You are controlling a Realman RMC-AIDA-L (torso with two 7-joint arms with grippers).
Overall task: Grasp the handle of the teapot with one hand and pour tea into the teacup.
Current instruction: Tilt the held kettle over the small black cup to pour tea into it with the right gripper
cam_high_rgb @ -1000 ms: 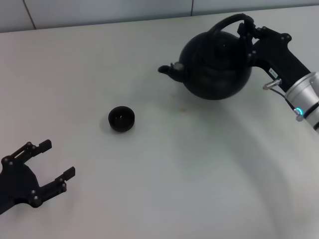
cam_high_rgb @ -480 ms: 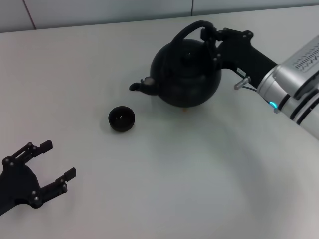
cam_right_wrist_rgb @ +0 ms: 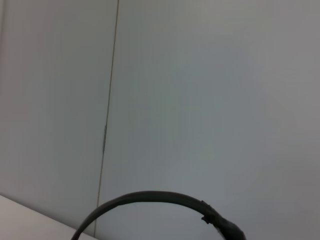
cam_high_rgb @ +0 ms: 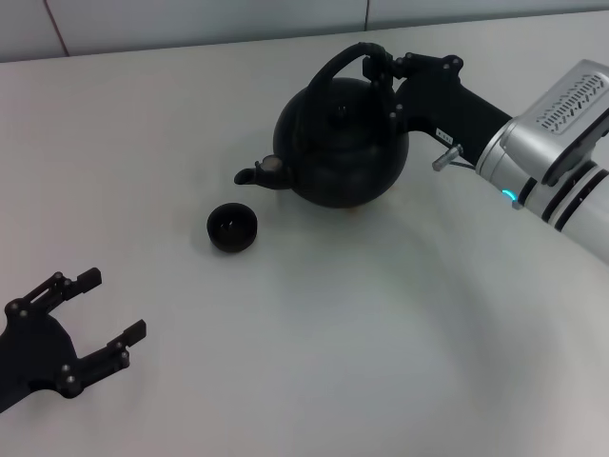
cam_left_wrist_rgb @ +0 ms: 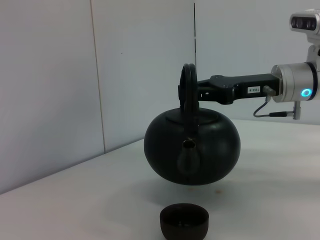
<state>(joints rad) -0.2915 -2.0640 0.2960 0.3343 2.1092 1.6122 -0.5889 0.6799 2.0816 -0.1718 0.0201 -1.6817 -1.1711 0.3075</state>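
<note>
The left gripper (cam_high_rgb: pixel 107 307) hovers low over the white table (cam_high_rgb: pixel 333 333) with its black fingers spread and nothing between them, well apart from the rest; next along sits the teacup (cam_high_rgb: pixel 232 227), a small, low, dark bowl with no handle, its spot just below the spout. Beside it hangs the teapot (cam_high_rgb: pixel 343 143), round, squat, matte black, lifted clear of the table, its short spout toward the teacup; the right gripper (cam_high_rgb: pixel 383 69) is clamped on the arched handle (cam_high_rgb: pixel 333 67).
</note>
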